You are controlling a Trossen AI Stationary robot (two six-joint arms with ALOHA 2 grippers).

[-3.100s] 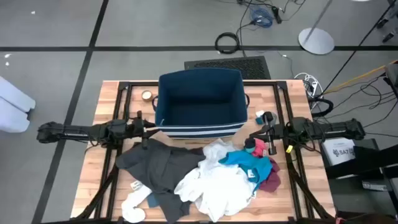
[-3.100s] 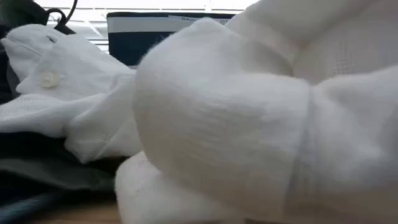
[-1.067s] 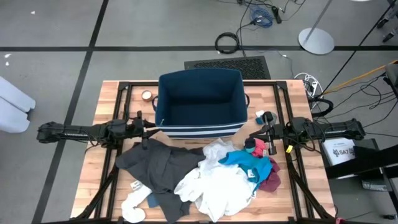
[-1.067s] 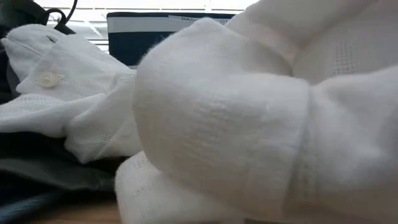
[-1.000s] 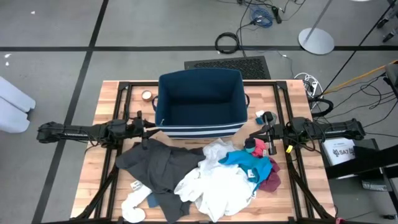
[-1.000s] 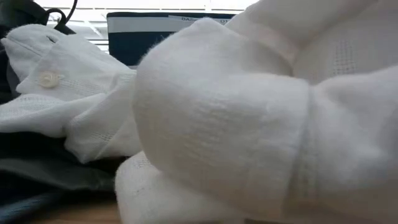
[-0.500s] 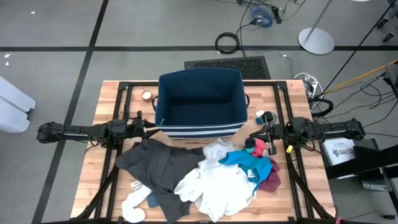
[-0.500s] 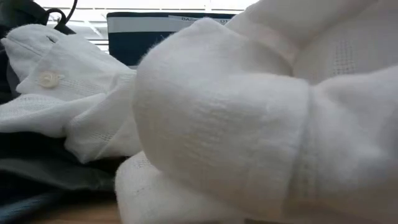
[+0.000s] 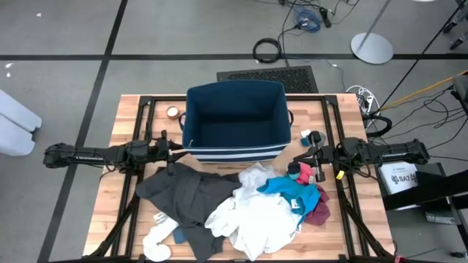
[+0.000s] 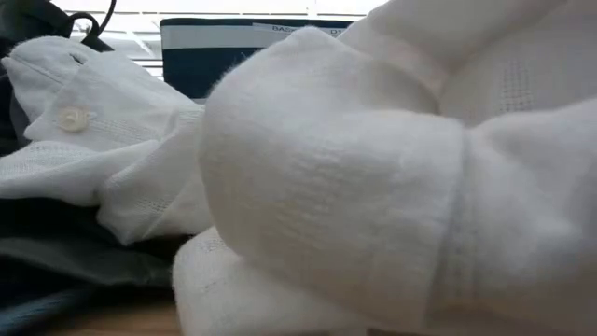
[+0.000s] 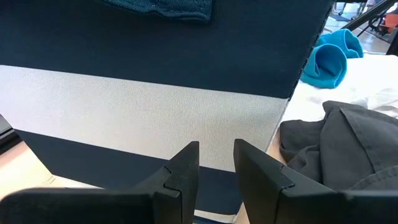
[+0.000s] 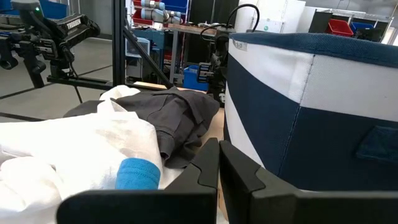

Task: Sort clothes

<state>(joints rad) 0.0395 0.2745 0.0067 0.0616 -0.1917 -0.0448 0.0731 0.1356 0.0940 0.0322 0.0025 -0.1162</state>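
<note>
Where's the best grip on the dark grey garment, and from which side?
Probably the raised fold at the dark grey garment edge nearest the bin, taken from above by the left gripper, which sits empty right beside it. That end lies free on the table; its other end runs under the white garment.

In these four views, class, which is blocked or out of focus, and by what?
Low view: the white garment right at the lens fills the frame, soft and blurred; only a strip of the bin shows behind. High view: sharp, evenly lit. Wrist views: clear, bin walls close.
</note>
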